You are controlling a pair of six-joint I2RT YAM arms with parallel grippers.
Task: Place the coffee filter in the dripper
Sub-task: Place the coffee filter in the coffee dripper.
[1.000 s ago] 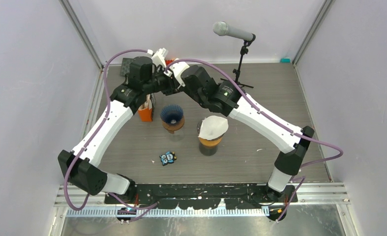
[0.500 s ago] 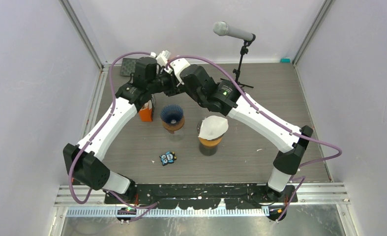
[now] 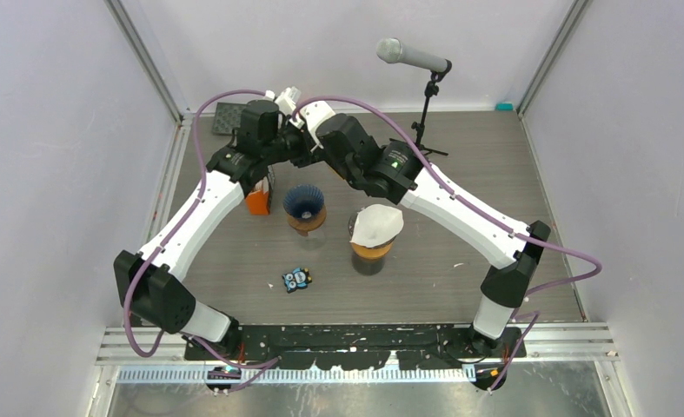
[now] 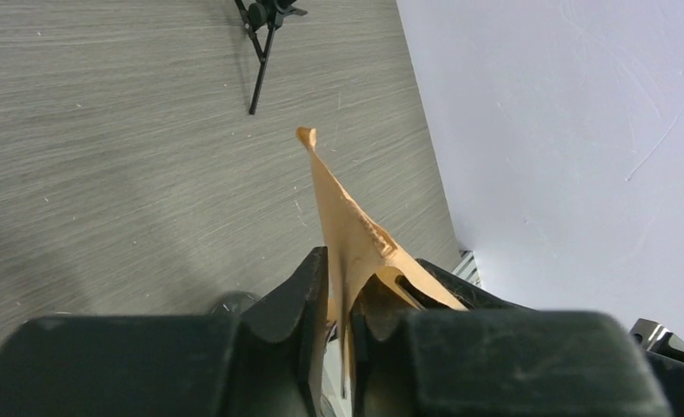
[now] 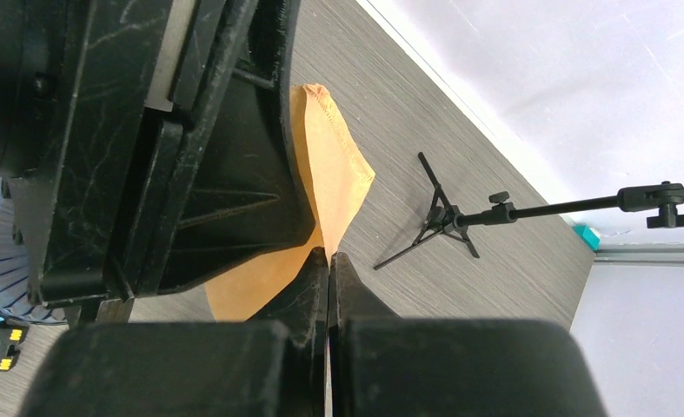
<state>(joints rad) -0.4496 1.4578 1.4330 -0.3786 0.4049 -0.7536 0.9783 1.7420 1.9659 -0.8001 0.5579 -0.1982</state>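
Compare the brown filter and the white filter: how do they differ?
The brown filter is tan; the white filter is white. The brown filter is pinched by the right gripper, with the left gripper still closing around it; the white filter sits ungripped on the orange dripper. The brown filter looks folded flat, the white filter spread open. Both are paper.

The coffee filter [image 4: 348,213] was a tan paper cone, pressed flat and creased, with a crimped seam along one edge. It hung in the air above the far part of the table, pinched at one edge by the right gripper, with the left gripper [image 4: 342,265] still closing around another, its pointed corner sticking out past the fingers. The dripper [image 3: 304,202] — a dark blue ribbed cone on an amber base — stood upright near the table's middle, mouth upward. Near it on the right stood a second dripper [image 3: 373,245], orange, with a white filter [image 3: 376,223] seated in it.
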